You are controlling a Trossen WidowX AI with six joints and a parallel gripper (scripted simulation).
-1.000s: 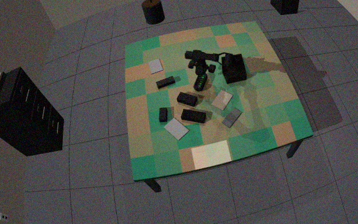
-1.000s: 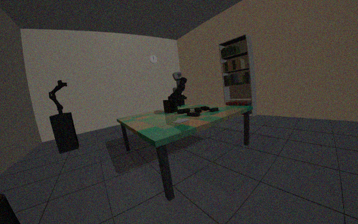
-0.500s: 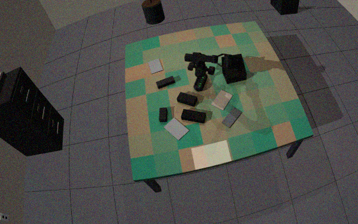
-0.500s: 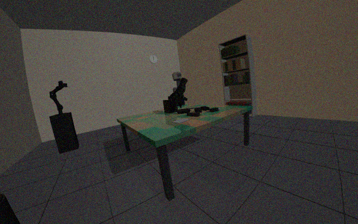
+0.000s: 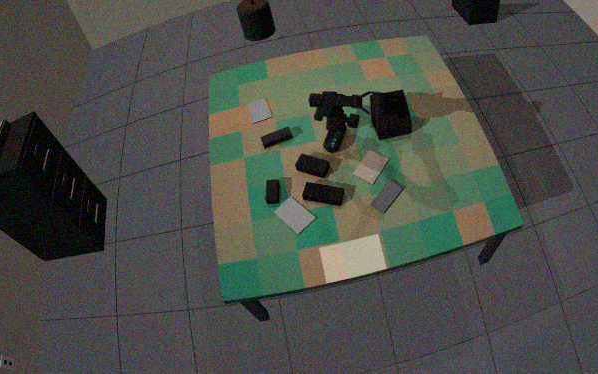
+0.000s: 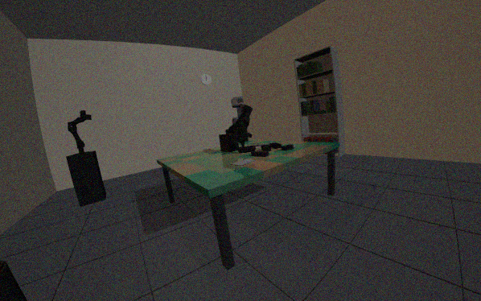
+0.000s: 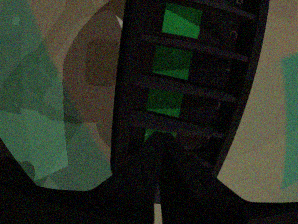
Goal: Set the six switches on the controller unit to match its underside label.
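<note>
The dark grey controller unit (image 5: 333, 146) (image 7: 120, 95) sits on the patchwork table beneath the arm, its switch side up. The wrist view shows part of its switch row, running out of the top edge. Green ends of four rockers show there; the uppermost visible one (image 7: 181, 22) looks brightest, and the two below it are darker. My gripper (image 7: 160, 139) is shut and empty, its tips over the lowest visible rocker and partly hiding it. Whether they touch it cannot be told. The label underneath is hidden. In the exterior view the unit cannot be made out.
Dark modules (image 5: 276, 137) (image 5: 312, 165) (image 5: 323, 193) (image 5: 272, 191) lie to the left and front of the unit. Flat pale and grey plates (image 5: 259, 110) (image 5: 371, 166) (image 5: 387, 196) (image 5: 295, 215) lie around them. A large black box stands beside the arm.
</note>
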